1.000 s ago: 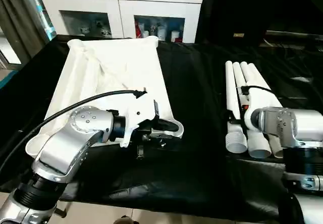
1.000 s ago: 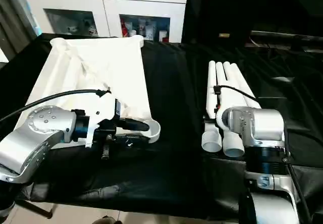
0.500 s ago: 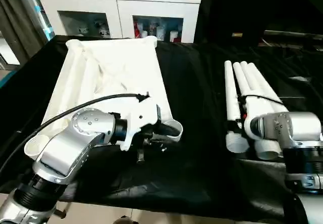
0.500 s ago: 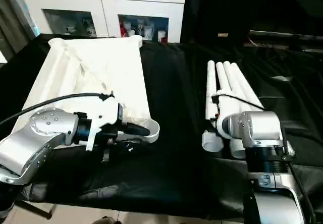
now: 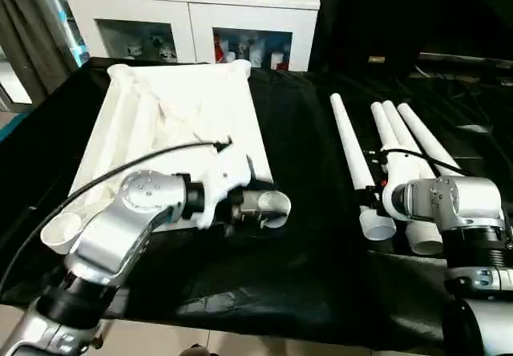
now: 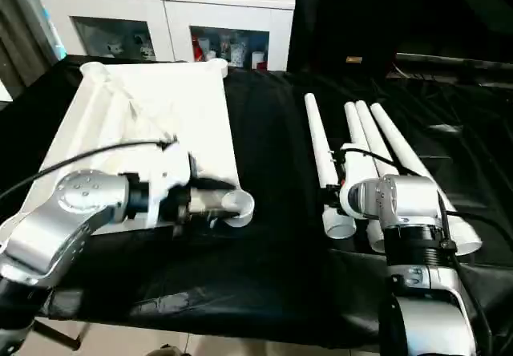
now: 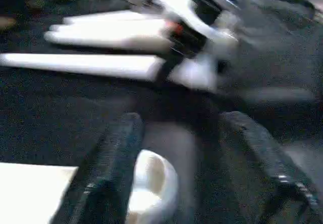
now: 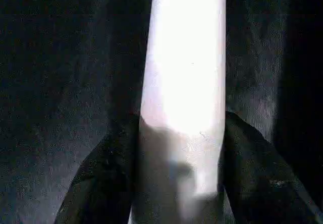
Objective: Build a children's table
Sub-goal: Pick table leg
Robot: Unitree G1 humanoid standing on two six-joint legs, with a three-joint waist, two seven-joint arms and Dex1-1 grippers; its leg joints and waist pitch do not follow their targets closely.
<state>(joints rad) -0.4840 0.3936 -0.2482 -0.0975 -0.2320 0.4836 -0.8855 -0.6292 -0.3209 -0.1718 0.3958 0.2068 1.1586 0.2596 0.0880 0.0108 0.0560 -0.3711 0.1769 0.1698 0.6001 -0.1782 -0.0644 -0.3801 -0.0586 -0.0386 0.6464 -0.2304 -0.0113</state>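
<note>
- A black-draped work table (image 5: 304, 236) fills most of the head-camera picture, with a white cabinet with glass doors (image 5: 192, 19) along the upper left edge.
- A white plastic rectangular tabletop (image 5: 180, 123) lies underside up in the left half of the picture, its ribs showing and a round corner socket (image 5: 275, 206) at its near right corner.
- Four long white tapered tube legs lie in the right half. Three of them (image 5: 405, 143) stay bunched together; the fourth leg (image 5: 353, 159) now lies apart, angled toward the upper centre of the picture.
- That is the main change: a second ago all four legs lay side by side, and the one leg has since swung clear of the bundle. Judged from this, the first leg is being picked out, and no leg has yet gone into a socket.
- The right gripper (image 8: 176, 173), at the lower right of the head view, has a black finger (image 8: 101, 178) on each side of the separated leg's wide end and appears clamped on it.
- The left gripper (image 7: 186, 158), at lower centre left, has its two black fingers spread wide; one finger (image 7: 111, 158) sits just beside the near right corner socket and nothing is held.
- Against the earlier pictures, the left forearm has rotated and pushed closer to that socket, while the tabletop itself lies where it did.
</note>
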